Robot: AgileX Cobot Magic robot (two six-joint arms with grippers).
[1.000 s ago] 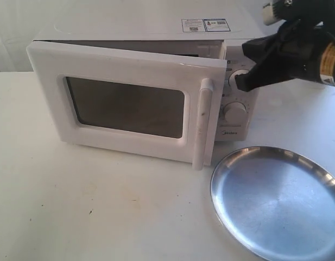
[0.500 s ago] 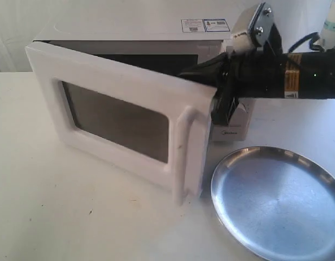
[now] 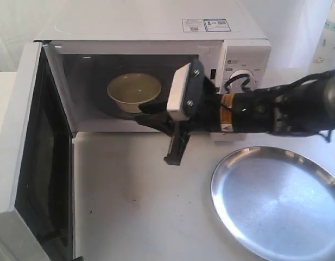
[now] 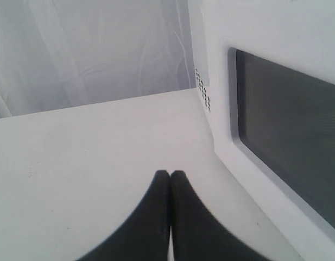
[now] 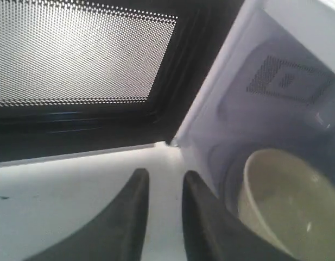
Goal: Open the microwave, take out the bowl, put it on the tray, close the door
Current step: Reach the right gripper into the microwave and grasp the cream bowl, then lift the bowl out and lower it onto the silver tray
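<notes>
The white microwave [image 3: 151, 24] stands open, its door [image 3: 26, 141] swung wide to the left with the dark inner window edge-on. Inside the cavity sits the cream bowl [image 3: 133, 92], also visible in the right wrist view [image 5: 286, 201]. My right gripper [image 3: 150, 115] reaches across in front of the cavity, just below and right of the bowl. It is open [image 5: 162, 176] with a narrow gap and nothing between its fingers. The silver tray [image 3: 276, 201] lies at the front right. My left gripper [image 4: 170, 175] is shut, empty, beside the door's outer face [image 4: 286, 136].
The right arm [image 3: 276, 111] stretches across the control panel and its dials [image 3: 241, 79], above the tray's far rim. A pale bottle [image 3: 329, 41] stands at the back right. The open door blocks the table's left side.
The door has swung from barely ajar to wide open. My right gripper has moved from beside the dials leftward and down to the front of the cavity, and the bowl now shows.
</notes>
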